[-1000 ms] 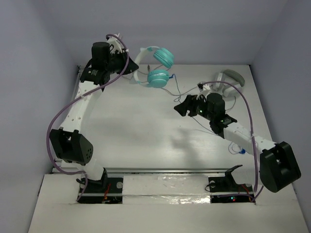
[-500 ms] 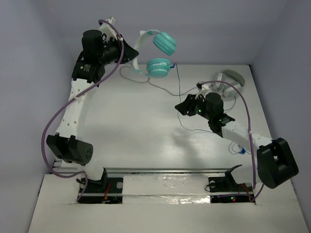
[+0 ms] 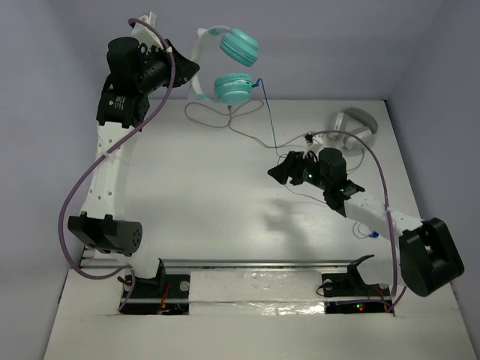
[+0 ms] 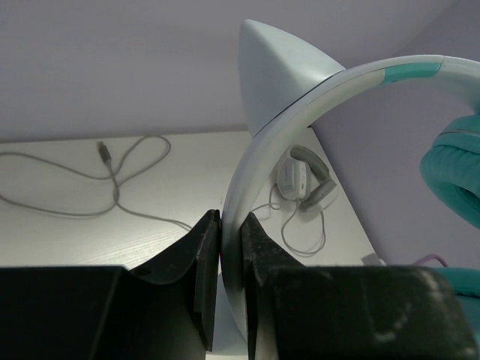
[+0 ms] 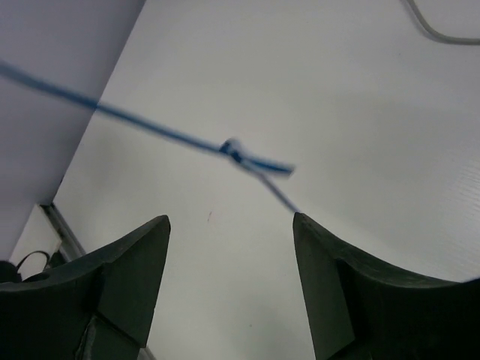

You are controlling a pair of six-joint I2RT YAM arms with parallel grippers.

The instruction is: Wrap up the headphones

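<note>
Headphones [image 3: 227, 66] aloft, wrist view shows headband [image 4: 300, 105] clenched in left hand [image 4: 230, 221] — right hand [image 5: 231, 219] spread, blue cable [image 5: 150, 124] ahead

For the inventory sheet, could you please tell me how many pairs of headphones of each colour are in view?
teal headphones: 1
grey-white headphones: 1
Total: 2

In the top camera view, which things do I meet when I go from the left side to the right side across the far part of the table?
left gripper → teal headphones → right gripper → grey-white headphones
</note>
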